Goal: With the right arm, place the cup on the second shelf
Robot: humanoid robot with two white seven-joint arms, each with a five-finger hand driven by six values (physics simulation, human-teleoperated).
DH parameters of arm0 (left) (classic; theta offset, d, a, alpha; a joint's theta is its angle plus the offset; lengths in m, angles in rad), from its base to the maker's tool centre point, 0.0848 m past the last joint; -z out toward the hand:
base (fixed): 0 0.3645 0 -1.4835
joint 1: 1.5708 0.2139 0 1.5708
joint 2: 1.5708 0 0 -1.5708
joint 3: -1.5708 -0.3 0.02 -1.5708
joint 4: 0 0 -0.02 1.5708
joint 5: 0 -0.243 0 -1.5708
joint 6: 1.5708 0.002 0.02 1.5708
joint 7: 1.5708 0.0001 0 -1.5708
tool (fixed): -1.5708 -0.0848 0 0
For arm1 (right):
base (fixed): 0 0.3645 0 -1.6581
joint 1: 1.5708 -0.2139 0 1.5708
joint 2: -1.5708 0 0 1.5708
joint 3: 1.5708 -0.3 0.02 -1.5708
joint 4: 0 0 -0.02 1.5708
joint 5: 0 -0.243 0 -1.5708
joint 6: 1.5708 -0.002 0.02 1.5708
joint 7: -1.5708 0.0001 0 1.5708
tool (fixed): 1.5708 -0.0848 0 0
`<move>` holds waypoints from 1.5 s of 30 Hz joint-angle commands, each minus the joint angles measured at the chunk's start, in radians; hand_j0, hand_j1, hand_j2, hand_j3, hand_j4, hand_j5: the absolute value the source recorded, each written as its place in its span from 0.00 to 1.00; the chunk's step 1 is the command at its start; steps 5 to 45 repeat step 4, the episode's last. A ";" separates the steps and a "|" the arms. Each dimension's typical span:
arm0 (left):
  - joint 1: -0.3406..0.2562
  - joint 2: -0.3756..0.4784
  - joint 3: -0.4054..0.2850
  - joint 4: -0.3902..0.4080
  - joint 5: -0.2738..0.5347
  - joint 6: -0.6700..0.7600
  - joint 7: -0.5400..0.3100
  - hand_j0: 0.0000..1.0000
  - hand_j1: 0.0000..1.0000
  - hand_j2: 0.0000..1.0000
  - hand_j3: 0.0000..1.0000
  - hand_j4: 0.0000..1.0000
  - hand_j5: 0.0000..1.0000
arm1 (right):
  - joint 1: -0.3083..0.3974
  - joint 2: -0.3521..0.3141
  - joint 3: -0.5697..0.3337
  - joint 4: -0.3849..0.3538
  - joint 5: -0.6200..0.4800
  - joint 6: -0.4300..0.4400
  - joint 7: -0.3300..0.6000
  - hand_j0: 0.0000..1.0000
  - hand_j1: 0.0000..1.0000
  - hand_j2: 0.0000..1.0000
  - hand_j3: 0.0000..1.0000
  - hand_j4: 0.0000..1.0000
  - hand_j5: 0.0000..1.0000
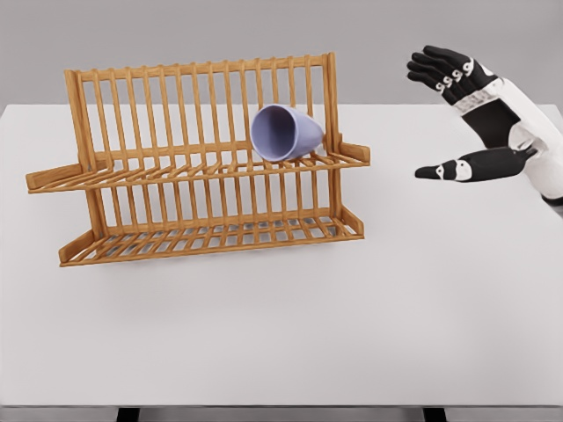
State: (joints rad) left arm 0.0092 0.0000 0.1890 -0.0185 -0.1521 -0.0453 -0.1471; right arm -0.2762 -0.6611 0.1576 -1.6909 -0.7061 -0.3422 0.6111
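A lilac cup (pixel 286 133) lies on its side on the upper shelf of a wooden dish rack (pixel 198 163), its mouth facing me and to the left. It rests near the shelf's right end, against the upright slats. My right hand (pixel 444 119) hovers well to the right of the rack, above the table, with fingers spread and thumb held apart below them. It holds nothing. The left arm does not show.
The rack stands on a white table (pixel 281 334) at the back left, with a lower shelf (pixel 211 237) holding nothing. A grey wall runs behind the table.
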 commanded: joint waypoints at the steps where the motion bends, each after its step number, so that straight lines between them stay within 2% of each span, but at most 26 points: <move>1: 0.000 0.000 0.001 0.000 0.000 -0.001 0.000 1.00 1.00 1.00 1.00 1.00 1.00 | 0.002 -0.018 -0.020 -0.003 -0.010 0.002 0.000 0.99 0.99 0.99 0.99 0.99 0.99; 45: 0.000 0.000 0.000 0.000 0.000 -0.001 0.000 1.00 1.00 1.00 1.00 1.00 1.00 | 0.008 -0.018 -0.020 -0.001 -0.009 0.000 0.000 0.99 0.99 0.99 0.99 0.99 0.99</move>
